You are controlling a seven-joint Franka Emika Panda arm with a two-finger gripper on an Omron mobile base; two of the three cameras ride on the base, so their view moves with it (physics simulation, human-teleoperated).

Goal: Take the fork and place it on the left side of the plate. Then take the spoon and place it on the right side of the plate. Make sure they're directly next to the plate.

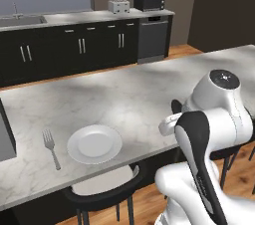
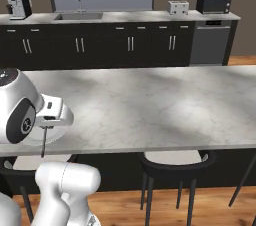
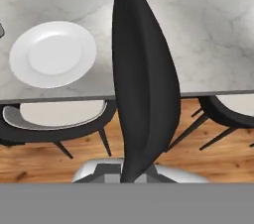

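My claw (image 2: 44, 129) is closed tight on the spoon (image 3: 144, 84). In the hand view the dark bowl of the spoon rises big and close in front of the camera, narrow end down between my fingertips. In the right base view a thin dark handle hangs straight down from the claw, just past the near edge of the tabletop (image 2: 150, 105); I take that for the spoon's stem, though it is small and hard to make out there.

The plate (image 1: 94, 144) lies flat on the marble tabletop (image 1: 124, 94) close to its near edge, white and bare. The fork (image 1: 51, 148) lies on the tabletop just beside the plate's left rim, not touching it, tines pointing away from me and handle toward the near edge. In the hand view the plate (image 3: 53, 54) sits to the upper left of the spoon, well apart from it, and the tabletop to the plate's right is bare marble.

Below the tabletop edge a dark stool with a pale seat (image 1: 102, 184) stands under the plate, and a second stool (image 2: 175, 162) stands farther right on the wooden floor (image 3: 59, 166).
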